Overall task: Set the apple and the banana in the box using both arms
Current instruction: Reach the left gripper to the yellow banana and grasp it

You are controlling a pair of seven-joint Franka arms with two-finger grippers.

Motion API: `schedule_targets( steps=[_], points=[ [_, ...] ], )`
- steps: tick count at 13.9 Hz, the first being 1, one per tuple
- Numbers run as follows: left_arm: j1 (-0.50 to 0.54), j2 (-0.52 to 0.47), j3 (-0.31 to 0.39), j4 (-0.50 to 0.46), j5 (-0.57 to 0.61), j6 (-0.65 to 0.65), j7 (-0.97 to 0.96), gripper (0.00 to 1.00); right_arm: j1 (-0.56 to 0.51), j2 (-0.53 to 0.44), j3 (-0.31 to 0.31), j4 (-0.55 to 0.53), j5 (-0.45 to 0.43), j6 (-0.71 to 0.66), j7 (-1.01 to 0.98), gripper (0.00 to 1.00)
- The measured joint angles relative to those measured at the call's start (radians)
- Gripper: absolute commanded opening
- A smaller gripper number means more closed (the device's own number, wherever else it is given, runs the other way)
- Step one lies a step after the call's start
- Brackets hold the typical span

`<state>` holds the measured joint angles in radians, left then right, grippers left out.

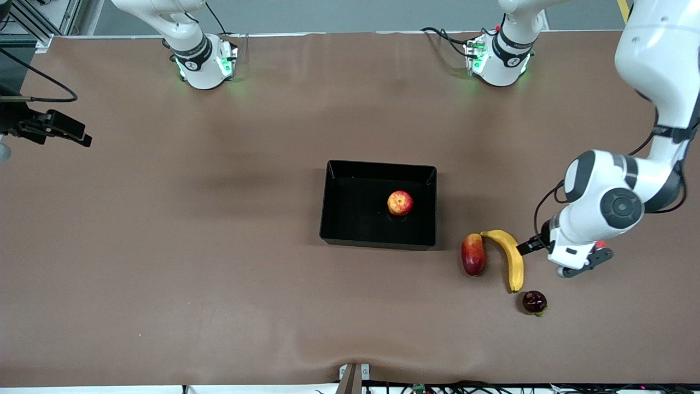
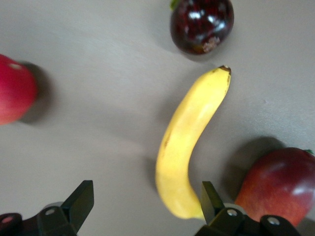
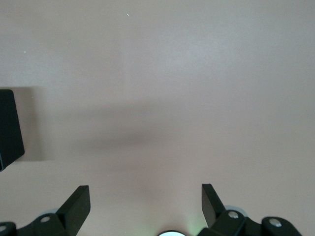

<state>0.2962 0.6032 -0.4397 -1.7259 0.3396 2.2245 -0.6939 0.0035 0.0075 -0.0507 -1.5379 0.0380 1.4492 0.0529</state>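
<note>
The apple, red with yellow patches, lies in the black box at mid table. The yellow banana lies on the table toward the left arm's end, nearer to the front camera than the box. My left gripper hangs just over the banana, open and empty. In the left wrist view the gripper has one end of the banana beside one finger. My right gripper is open and empty over bare table, with a corner of the box at the view's edge. It shows at the left edge of the front view.
A red-yellow mango-like fruit lies beside the banana on the box's side. A dark red round fruit lies by the banana's tip, nearest to the front camera. Another red fruit shows at the edge of the left wrist view.
</note>
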Motion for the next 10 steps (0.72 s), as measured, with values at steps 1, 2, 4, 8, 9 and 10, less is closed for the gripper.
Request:
schedule_targets(
  steps=[1,2,4,8,9,10],
  points=[
    [0.0,0.019,-0.001,-0.001,0.0,0.024,0.0,0.85,-0.001,0.0,-0.003,0.001,-0.001,-0.016,0.0,1.0],
    [0.0,0.034,-0.001,-0.002,0.0,0.046,0.0,0.82,-0.003,0.0,-0.005,0.002,-0.001,-0.034,0.0,1.0],
    [0.0,0.064,-0.001,-0.003,0.0,0.093,0.0,0.73,-0.005,0.0,-0.007,0.011,-0.002,-0.051,0.0,1.0],
    [0.0,0.12,-0.001,-0.007,0.0,0.118,0.0,0.0,-0.006,0.0,-0.007,0.041,-0.003,-0.051,-0.001,1.0],
    [0.0,0.124,-0.001,-0.008,0.0,0.119,-0.002,0.0,-0.006,0.0,-0.008,0.044,-0.003,-0.051,-0.001,1.0],
    [0.0,0.123,-0.001,-0.009,0.0,0.119,-0.004,0.0,-0.007,0.0,-0.008,0.045,-0.003,-0.051,-0.001,1.0]
  ],
)
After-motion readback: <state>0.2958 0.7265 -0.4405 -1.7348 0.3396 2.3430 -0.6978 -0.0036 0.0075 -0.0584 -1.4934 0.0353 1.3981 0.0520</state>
